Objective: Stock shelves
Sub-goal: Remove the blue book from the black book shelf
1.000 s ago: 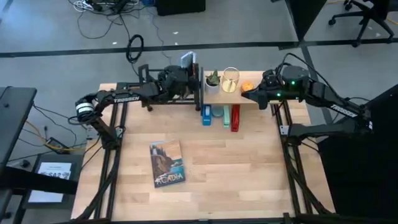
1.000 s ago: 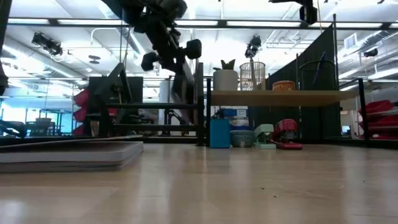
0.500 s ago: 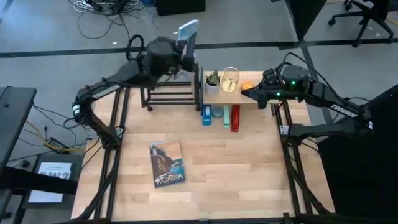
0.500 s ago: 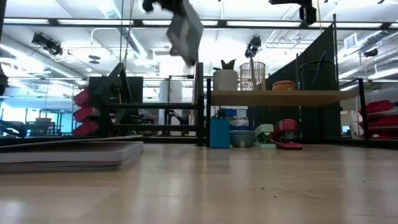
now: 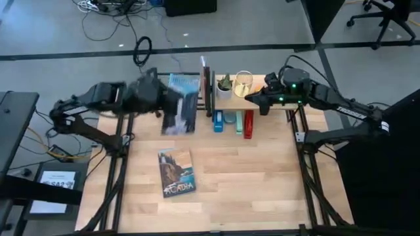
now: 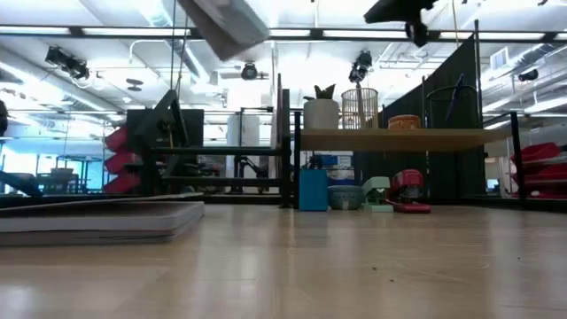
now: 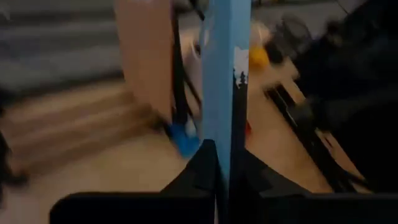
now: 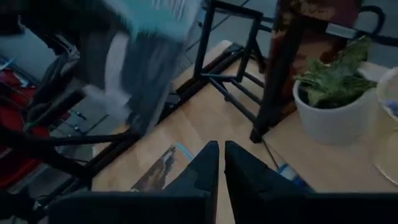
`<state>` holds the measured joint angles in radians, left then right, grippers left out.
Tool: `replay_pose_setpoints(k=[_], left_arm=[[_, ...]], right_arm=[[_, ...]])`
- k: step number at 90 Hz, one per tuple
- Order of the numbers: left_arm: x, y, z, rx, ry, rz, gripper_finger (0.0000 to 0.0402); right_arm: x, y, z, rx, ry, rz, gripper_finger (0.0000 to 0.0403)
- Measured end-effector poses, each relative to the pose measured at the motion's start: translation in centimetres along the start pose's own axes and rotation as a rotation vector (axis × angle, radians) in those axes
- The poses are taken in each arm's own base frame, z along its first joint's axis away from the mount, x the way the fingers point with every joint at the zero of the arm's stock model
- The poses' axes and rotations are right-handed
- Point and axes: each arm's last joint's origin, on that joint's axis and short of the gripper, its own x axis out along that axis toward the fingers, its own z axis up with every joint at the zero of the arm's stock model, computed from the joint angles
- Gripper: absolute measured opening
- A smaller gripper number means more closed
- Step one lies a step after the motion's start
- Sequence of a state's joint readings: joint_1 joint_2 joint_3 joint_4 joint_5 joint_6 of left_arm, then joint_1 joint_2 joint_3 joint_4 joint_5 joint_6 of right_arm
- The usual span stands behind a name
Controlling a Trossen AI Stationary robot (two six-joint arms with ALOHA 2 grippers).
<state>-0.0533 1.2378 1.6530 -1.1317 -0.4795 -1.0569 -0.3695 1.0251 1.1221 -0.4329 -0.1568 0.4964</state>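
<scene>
- Left gripper [image 7: 224, 163]: fingers clamped on a blue book [image 5: 180, 103], held in the air over the rack [image 5: 152, 98] at the surface's far edge.
- Second book [image 5: 176, 172]: flat mid-surface, unshelved.
- Plank shelf [image 5: 257, 99]: far edge, already stocked with plant, basket and more.
- Right gripper [image 8: 219, 163]: fingers nearly closed, empty, above the shelf.
- Judgement: partly done.

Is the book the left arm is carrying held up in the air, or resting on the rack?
In the air. The left hand grips the blue book by its edge, high above the black rack in the low view.
</scene>
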Motion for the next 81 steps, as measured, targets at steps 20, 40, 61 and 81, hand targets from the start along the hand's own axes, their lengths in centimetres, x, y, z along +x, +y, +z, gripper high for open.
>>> replay_pose_setpoints(k=[20, 40, 61, 81], left_arm=[[1.2, 3.4, -9.0, -0.221, 0.158, -0.072, 0.0], [3.9, 7.9, -18.1, -0.382, 0.156, -0.191, 0.0], [6.0, 11.6, -23.9, -0.483, 0.078, -0.258, 0.0], [6.8, 12.9, -26.3, -0.452, 0.123, -0.2, 0.0]], right_arm=[[1.2, 0.2, 0.4, 0.057, 0.002, 0.092, 0.0001], [0.8, 0.4, 0.5, 0.154, -0.007, 0.104, 0.0], [0.8, 0.4, 0.5, 0.292, 0.001, 0.104, 0.0], [0.8, 0.4, 0.5, 0.371, -0.013, 0.09, 0.0]])
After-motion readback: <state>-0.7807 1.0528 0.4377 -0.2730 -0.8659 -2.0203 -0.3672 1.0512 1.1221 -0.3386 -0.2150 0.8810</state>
